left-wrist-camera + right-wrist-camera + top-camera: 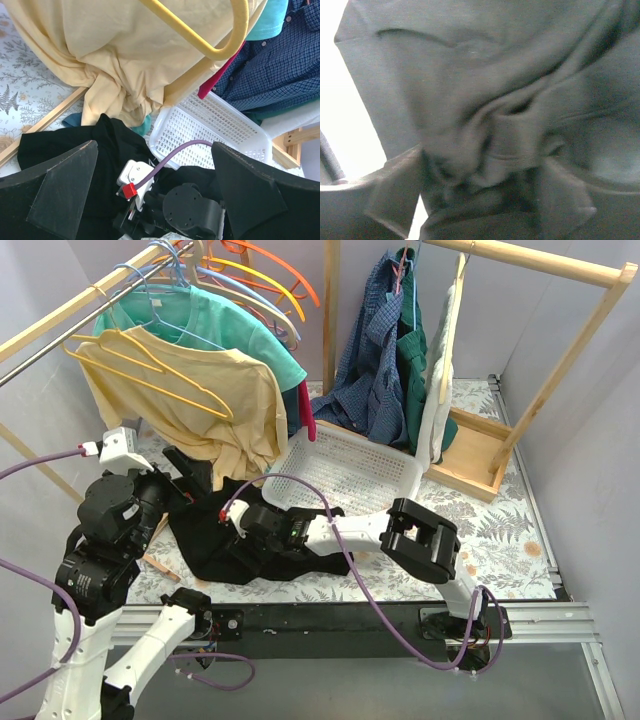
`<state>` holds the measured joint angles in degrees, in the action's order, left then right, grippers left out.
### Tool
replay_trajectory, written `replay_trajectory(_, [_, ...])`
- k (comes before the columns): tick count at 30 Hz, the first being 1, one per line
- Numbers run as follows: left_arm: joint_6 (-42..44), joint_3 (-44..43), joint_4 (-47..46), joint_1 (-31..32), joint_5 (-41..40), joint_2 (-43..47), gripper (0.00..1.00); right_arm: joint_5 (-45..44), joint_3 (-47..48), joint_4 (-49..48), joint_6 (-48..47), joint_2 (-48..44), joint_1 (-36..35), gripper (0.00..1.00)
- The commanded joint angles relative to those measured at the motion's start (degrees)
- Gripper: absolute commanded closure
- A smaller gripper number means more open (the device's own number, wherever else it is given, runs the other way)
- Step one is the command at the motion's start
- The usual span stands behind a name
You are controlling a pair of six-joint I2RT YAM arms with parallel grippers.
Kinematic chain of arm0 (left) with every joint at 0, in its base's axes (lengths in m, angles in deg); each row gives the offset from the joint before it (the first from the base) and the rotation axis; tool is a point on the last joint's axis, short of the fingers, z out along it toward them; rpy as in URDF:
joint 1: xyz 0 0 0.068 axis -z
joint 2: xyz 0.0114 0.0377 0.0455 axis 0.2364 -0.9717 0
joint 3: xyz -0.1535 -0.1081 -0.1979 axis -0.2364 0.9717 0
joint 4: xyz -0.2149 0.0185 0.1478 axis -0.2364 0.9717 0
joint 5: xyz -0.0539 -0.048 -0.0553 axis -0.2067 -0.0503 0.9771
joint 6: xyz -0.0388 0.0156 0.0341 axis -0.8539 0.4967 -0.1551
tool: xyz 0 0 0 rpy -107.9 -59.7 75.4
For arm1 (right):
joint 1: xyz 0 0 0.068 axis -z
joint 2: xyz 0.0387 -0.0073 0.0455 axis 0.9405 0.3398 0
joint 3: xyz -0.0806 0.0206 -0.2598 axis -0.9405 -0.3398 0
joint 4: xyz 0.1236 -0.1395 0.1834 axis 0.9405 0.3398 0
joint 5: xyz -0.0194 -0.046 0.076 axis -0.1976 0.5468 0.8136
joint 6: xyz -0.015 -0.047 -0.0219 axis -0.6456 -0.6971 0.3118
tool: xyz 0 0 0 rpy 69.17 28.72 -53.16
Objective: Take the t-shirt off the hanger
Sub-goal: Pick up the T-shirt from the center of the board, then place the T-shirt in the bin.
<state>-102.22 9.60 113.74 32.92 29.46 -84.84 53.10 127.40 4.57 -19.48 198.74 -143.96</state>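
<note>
Looking from above, the black t-shirt [212,540] is off any hanger, heaped on the table [500,530] right under the right gripper [480,205]. Its fingers are spread wide with bunched black cloth sitting between them. The left gripper [154,147] hangs over the heap, jaws wide apart, nothing in it. The shirt's far edge nearly meets the white basket [400,485], and its near edge is close to the table front. There's bare tabletop off to the right. Count: one black tee, one yellow t-shirt [235,410] on one yellow hanger [150,365], one teal shirt [235,330], one basket.
</note>
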Motion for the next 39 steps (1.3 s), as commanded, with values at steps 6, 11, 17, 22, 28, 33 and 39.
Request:
replay_trajectory(6, [1.03, 1.36, -1.65, -0.08, 3.54, -0.03, 0.02, 0.44, -10.59, 4.87, 5.2, 1.05, 0.26, 0.99])
replay_trajectory(11, [1.03, 2.07, -1.74, -0.08, 3.72, 0.15, 0.02, -5.19, -8.4, 11.88, 4.94, -7.99, -0.71, 0.99])
replay_trajectory(17, [1.03, 1.63, -1.65, -0.08, 3.37, -0.29, 0.02, -16.77, -0.59, 22.0, 4.23, -21.34, -2.73, 0.99])
replay_trajectory(22, [0.68, 2.33, -2.61, -0.08, 2.05, 0.24, 0.02, -28.03, 4.95, 27.98, 1.95, -30.33, -2.73, 0.99])
replay_trajectory(28, [0.77, 3.39, -3.67, -0.08, 1.78, 0.59, 0.02, -42.1, 16.99, 31.69, -5.6, -37.01, -2.73, 0.99])
replay_trajectory(33, [0.94, 4.26, -3.93, -0.08, 2.05, 0.41, 0.02, -50.54, 18.85, 20.46, -19.27, -42.64, -2.73, 0.99])
replay_trajectory(39, [0.33, 5.49, -4.9, -0.08, 2.84, 0.33, 0.02, -55.47, 16.92, -9.58, -39.85, -46.07, -2.56, 0.99])
